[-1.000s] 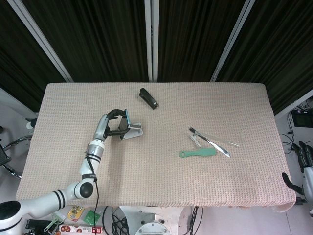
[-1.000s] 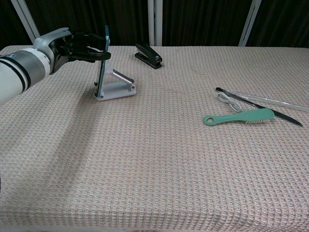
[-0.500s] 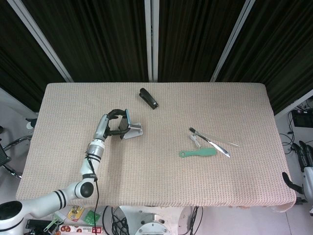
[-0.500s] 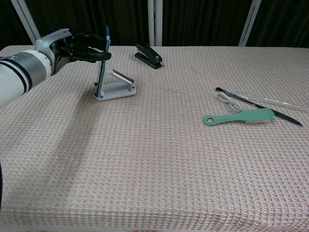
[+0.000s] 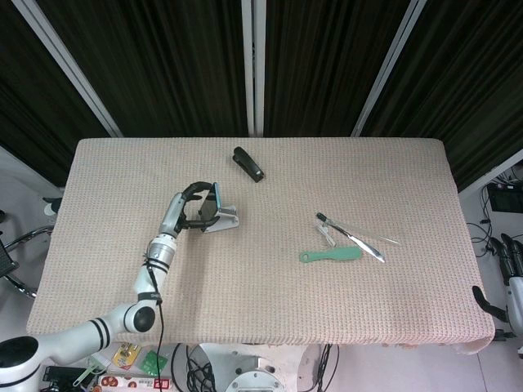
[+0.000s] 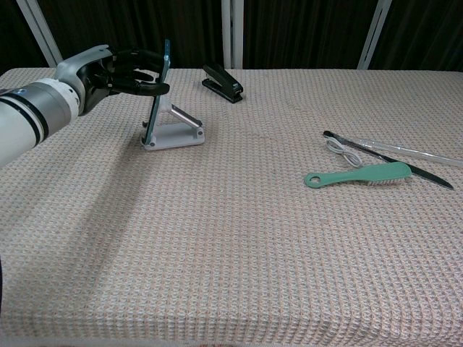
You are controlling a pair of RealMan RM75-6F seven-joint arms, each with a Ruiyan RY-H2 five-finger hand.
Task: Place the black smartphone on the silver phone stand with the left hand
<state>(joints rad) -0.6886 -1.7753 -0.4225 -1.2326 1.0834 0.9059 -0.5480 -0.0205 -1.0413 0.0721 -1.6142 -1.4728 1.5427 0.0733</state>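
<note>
The black smartphone (image 6: pixel 158 90) stands on edge in the silver phone stand (image 6: pixel 176 133), its lower end in the stand's front lip and its top tilted back toward the stand's bar. My left hand (image 6: pixel 119 72) is opening around the phone's upper part from the left side. In the head view the same hand (image 5: pixel 189 208) opens around the phone (image 5: pixel 216 197) in the stand (image 5: pixel 222 220), left of the table's middle. My right hand (image 5: pixel 516 265) hangs off the table's right edge, fingers plainly visible.
A black stapler (image 6: pixel 223 82) lies behind the stand near the far edge. On the right lie a green brush (image 6: pixel 358 176), a white cable (image 6: pixel 343 151) and a long thin tool (image 6: pixel 387 157). The table (image 6: pixel 231 253) carries a woven beige cloth.
The phone's top has tipped back to the right toward the stand's bar, and my left hand has followed it slightly. Nothing else moved.
</note>
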